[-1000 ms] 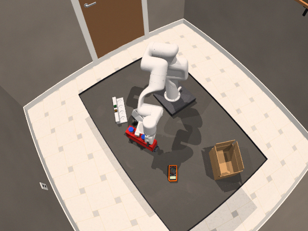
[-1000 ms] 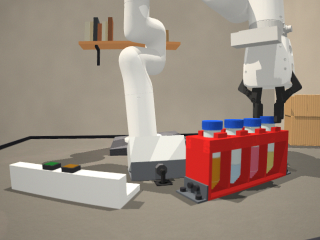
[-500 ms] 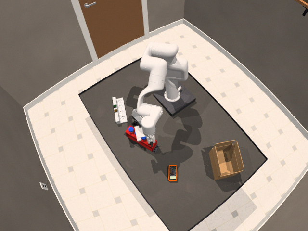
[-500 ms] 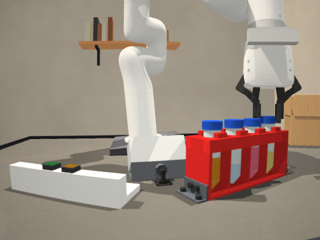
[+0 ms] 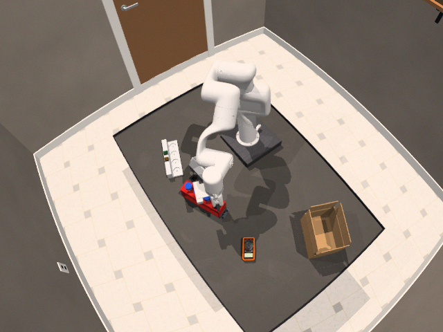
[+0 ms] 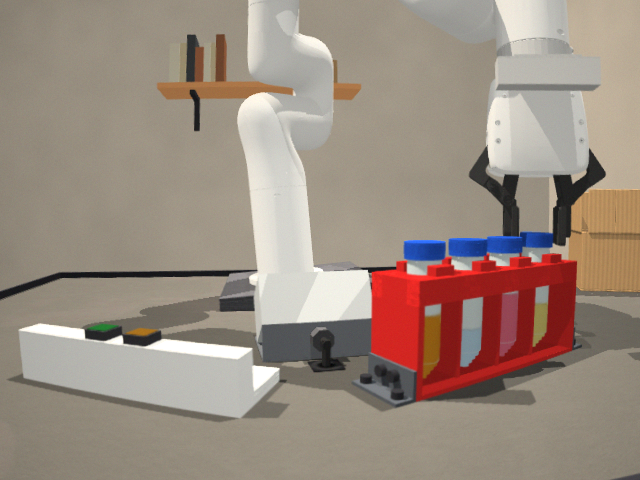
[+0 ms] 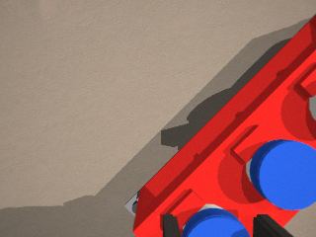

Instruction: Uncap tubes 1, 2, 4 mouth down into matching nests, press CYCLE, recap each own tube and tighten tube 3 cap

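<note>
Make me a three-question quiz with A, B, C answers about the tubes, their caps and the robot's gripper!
1. Where is the gripper?
A. Over the white cap tray
B. At the far-end tube of the red rack
C. Inside the cardboard box

2. How many blue caps sit on tubes in the rack?
A. Two
B. Three
C. Four

3. What is the gripper doing?
A. Carrying a cap in the air
B. Standing part open around a cap that is on its tube
C. Pressing a key

Answers:
1. B, its fingers straddle the last cap on the red rack, away from the cap tray and the cardboard box.
2. C, the exterior view shows four blue caps in a row.
3. B, the cap sits on its tube between spread fingers.
</note>
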